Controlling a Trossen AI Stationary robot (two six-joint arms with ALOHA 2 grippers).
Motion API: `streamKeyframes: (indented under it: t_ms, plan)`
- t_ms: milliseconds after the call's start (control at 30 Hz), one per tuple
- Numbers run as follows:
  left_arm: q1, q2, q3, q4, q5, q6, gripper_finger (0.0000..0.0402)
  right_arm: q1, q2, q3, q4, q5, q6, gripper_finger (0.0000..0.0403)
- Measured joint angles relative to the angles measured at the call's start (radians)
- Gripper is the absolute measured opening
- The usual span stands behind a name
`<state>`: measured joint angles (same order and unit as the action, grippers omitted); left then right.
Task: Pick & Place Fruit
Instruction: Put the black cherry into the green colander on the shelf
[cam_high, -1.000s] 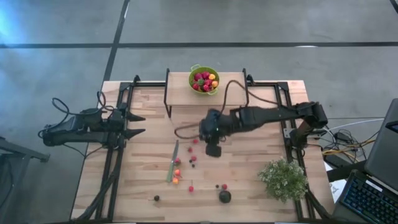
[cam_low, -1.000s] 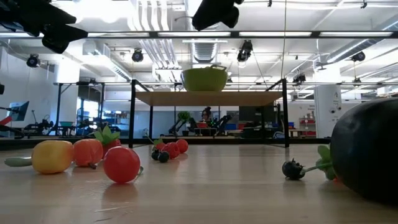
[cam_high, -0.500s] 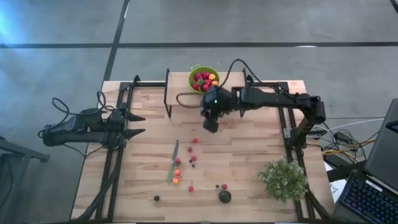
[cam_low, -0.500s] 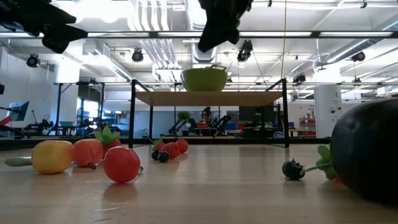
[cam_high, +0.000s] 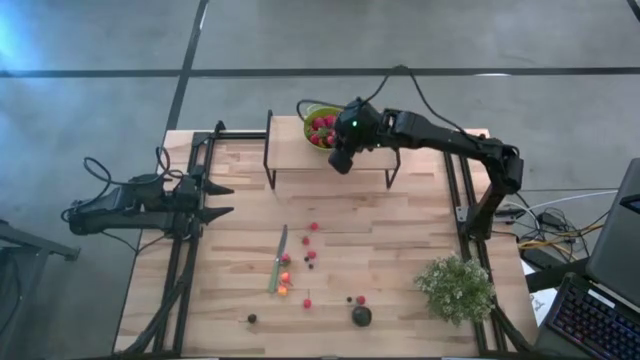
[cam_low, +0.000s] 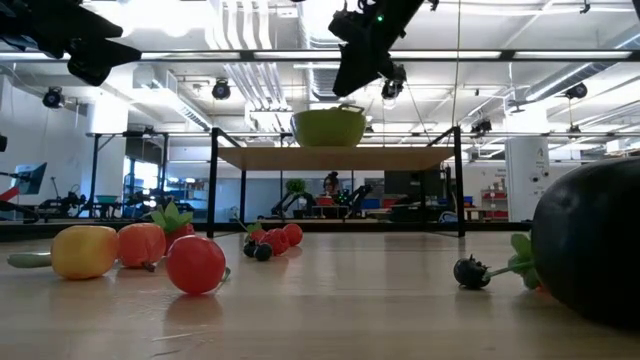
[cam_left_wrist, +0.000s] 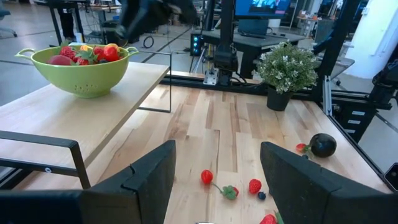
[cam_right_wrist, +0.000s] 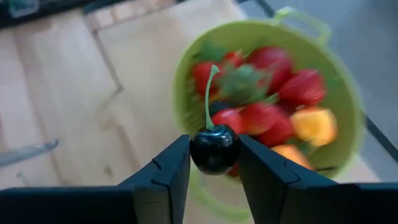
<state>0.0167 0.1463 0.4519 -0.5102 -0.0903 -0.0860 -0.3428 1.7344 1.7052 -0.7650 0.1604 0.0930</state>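
R gripper (cam_right_wrist: 213, 163) clamped, arm extended; L gripper (cam_high: 222, 200) agape.

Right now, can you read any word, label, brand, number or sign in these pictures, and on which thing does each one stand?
None can be read.
Green colander: no label shows.
Cherry in the right gripper: plain.
Knife: too small to show any marking.
Monitor beyond the table: its content is too blurred to read.
Laptop keyboard: keys too small to read.

A slim green-handled knife (cam_high: 277, 266) lies on the light wooden table (cam_high: 400, 230) toward its left near part, blade pointing to the far edge. A bushy pale-green potted plant (cam_high: 456, 288) stands by the right near corner.
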Motion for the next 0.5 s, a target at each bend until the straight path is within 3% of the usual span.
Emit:
streamKeyframes:
  t_ms: [200, 500]
  plan:
    - [0.000, 0.000, 0.000, 0.000, 0.000, 0.000, 0.0241, -0.048, 0.000, 0.039, 0.005, 0.000, 0.032, 0.0100]
    - [0.000, 0.000, 0.000, 0.000, 0.000, 0.000, 0.0241, -0.072, 0.000, 0.030, 0.020, 0.000, 0.038, 0.0125]
